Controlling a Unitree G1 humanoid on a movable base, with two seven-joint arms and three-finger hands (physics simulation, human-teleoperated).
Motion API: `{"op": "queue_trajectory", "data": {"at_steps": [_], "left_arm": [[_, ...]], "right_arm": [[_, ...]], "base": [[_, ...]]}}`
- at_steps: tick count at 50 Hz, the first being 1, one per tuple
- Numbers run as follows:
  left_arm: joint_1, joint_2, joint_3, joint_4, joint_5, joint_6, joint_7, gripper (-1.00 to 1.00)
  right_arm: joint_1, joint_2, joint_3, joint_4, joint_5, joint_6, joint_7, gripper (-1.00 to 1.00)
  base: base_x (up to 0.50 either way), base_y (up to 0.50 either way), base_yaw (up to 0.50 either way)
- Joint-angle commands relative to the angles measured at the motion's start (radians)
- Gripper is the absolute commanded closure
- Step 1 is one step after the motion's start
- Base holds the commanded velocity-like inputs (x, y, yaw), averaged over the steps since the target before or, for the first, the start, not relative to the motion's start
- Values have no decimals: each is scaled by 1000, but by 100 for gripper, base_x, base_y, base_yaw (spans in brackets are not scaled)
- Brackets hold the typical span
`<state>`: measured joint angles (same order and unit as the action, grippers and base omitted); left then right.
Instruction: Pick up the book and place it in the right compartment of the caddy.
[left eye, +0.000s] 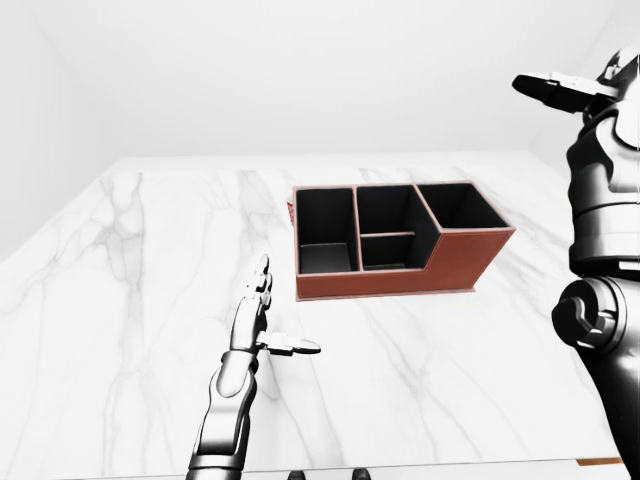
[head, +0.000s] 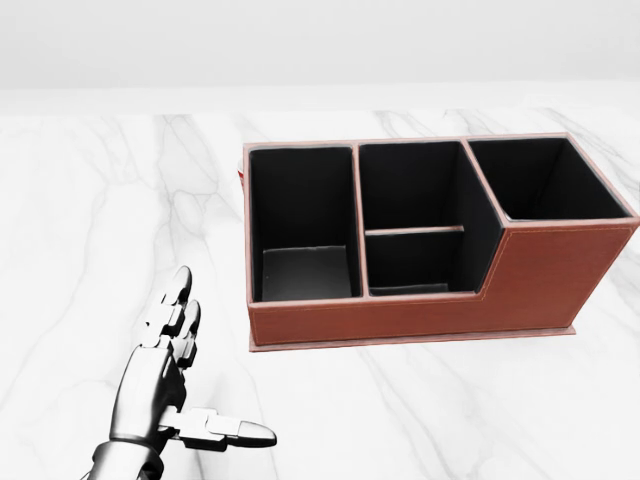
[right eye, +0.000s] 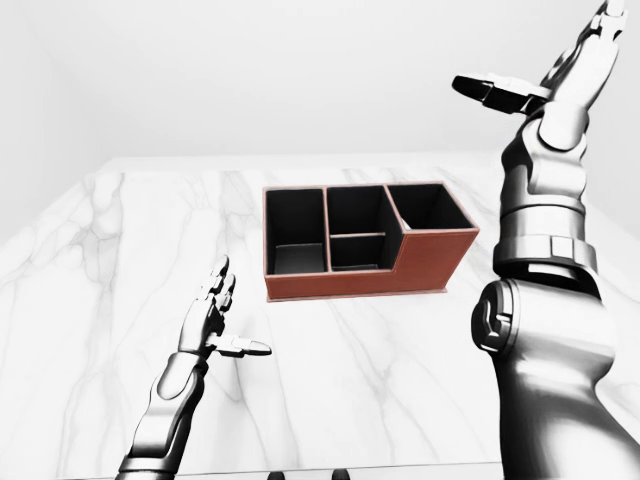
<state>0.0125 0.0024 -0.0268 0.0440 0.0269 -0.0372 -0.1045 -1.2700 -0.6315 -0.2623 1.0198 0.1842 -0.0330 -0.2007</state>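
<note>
Brown caddy (head: 420, 300) sits centre-right of the head view on the white marble surface (head: 90, 200). All visible compartments look dark; the book cannot be made out in any of them. Left hand (head: 170, 375) hovers at lower left, fingers spread, thumb out. Right hand (right eye: 535, 85) is raised at upper right of the right-eye view, fingers apart, holding nothing.

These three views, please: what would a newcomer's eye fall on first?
Probably the reddish-brown caddy with black compartments, mid-table on white marble. Next, the right hand, open and raised high at the right-eye view's upper right; the left hand hovers open at lower left. The book cannot be made out in any visible compartment.
</note>
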Motion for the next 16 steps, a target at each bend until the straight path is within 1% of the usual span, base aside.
{"op": "queue_trajectory", "data": {"at_steps": [1,2,3,5,9,11,12,14,15,16], "left_arm": [[-7,0,2,15,8,-7,15,-100],[-7,-1,1,15,8,-7,15,-100],[-6,-1,1,13,8,-5,15,-100],[-5,0,1,11,8,-5,15,-100],[-5,0,2,9,8,-2,15,-100],[-5,0,2,10,8,-3,15,-100],[-7,0,2,14,8,-5,15,-100],[-7,0,3,12,8,-2,15,-100],[-7,0,2,12,9,-1,15,-100],[-6,0,2,11,9,0,16,-100]], "right_arm": [[28,-78,-25,-316,134,110,-6,-100],[54,-84,-36,-373,160,120,-8,-100],[66,-105,-50,-452,192,120,-20,-100],[85,-126,-63,-531,230,120,-40,-100],[113,-173,-85,-640,309,120,-68,-100],[155,-182,-99,-686,340,120,-85,-100],[143,-203,-99,-698,357,120,-91,-100],[189,-207,-112,-736,385,120,-98,-100],[186,-224,-114,-749,400,120,-106,-100],[209,-228,-124,-773,420,120,-112,-100]], "base": [[0,0,0],[0,0,0],[0,0,0],[0,0,0],[0,0,0],[0,0,0],[0,0,0],[0,0,0],[0,0,0],[0,0,0]]}}
